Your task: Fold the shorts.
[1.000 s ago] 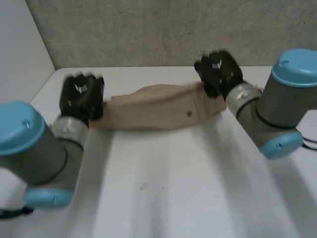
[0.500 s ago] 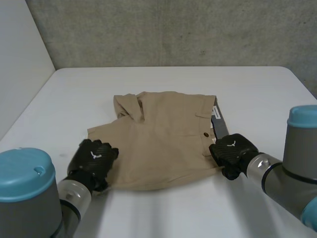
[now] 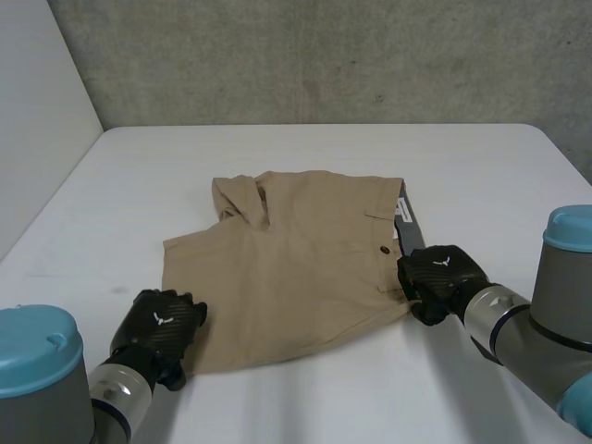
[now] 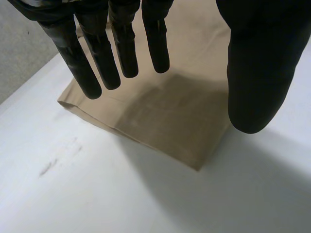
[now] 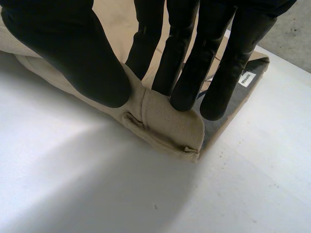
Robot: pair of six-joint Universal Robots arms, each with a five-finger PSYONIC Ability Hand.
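Tan shorts (image 3: 296, 268) lie folded over in the middle of the white table (image 3: 305, 398), a crumpled bit at their far left. My left hand (image 3: 155, 328) hovers just off their near left corner; in the left wrist view its fingers (image 4: 121, 43) are straight and spread from the thumb above that corner of the cloth (image 4: 175, 111), holding nothing. My right hand (image 3: 435, 277) sits at the near right corner. There its thumb (image 5: 73, 53) and fingers pinch the rolled waistband of the shorts (image 5: 170, 124).
The grey inside of the waistband with a white label (image 5: 247, 78) pokes out beyond my right hand's fingertips, seen also as a grey strip (image 3: 407, 227) in the head view. A concrete wall (image 3: 324, 55) runs behind the table, a white wall at the left.
Both hands carried the shorts' far edge over to the near side, folding them. Since then my left hand has let go, opened and drawn back a little; the right keeps its grip.
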